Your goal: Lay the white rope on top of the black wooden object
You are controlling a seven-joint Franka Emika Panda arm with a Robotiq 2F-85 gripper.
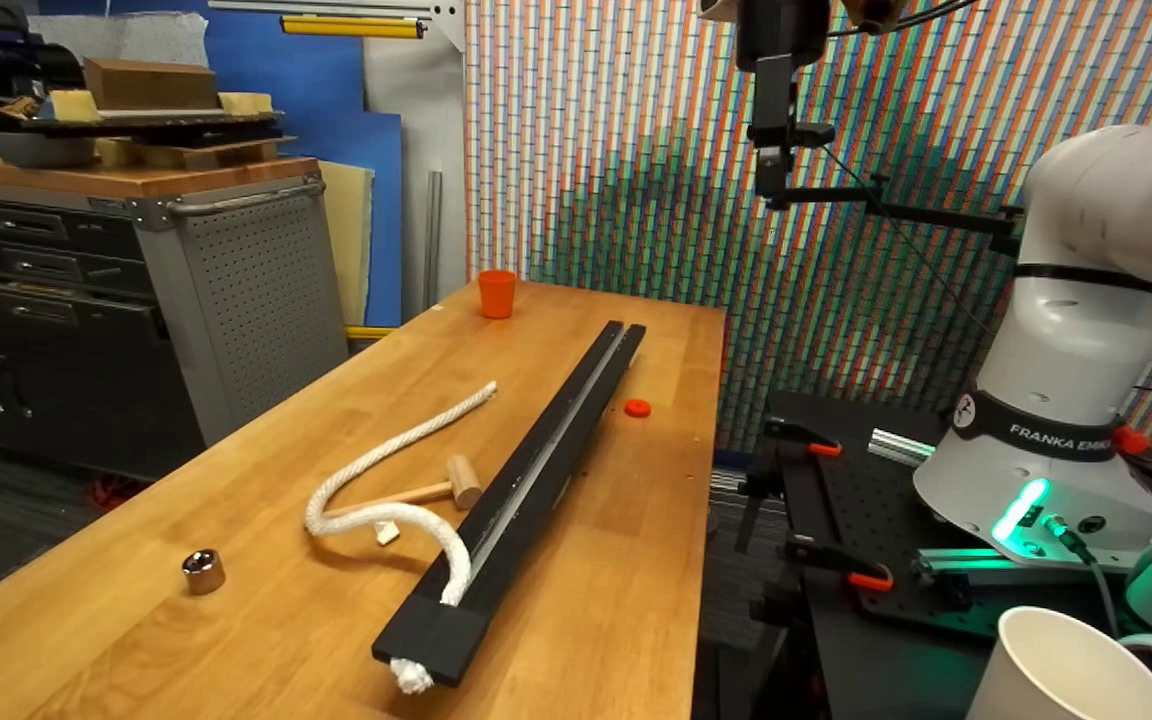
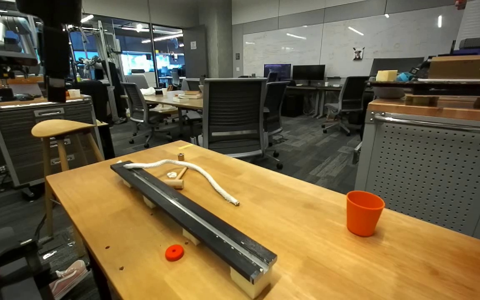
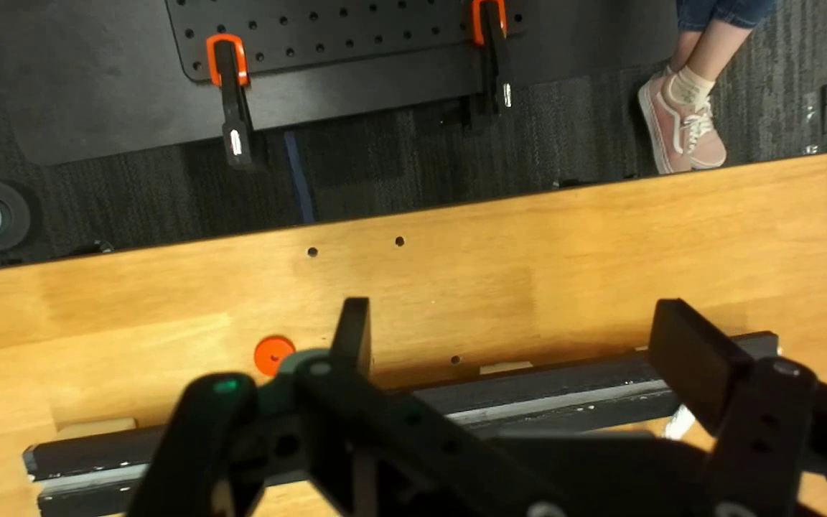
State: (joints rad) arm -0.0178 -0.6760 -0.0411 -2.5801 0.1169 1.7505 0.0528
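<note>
Wooden table [image 1: 626, 560] below, striped backdrop [image 1: 616, 130] beyond; hanging high overhead with a wide gripper [image 3: 512, 323], holding nothing. Seeing the rope [image 1: 316, 510] in both exterior views: meeting the beam [image 1: 548, 480] only at one end, apparently passing under a black cap [image 1: 433, 637] and poking out frayed, then bowing off sideways past the mallet [image 1: 463, 482] and lying loose across the table. Probably only just beginning, and needing next to pinch the free end and swing it over the beam. Risking a tug on the capped end by pulling too far, and so sliding the beam off its pale blocks [image 2: 250, 283], if merely resting there. Risking scooping up the mallet too by closing low near its handle [image 1: 406, 494]; not making out any contact or gap between handle and rope. Risking a roll-off after release, by laying the stiff bend off line on so narrow a top.
</note>
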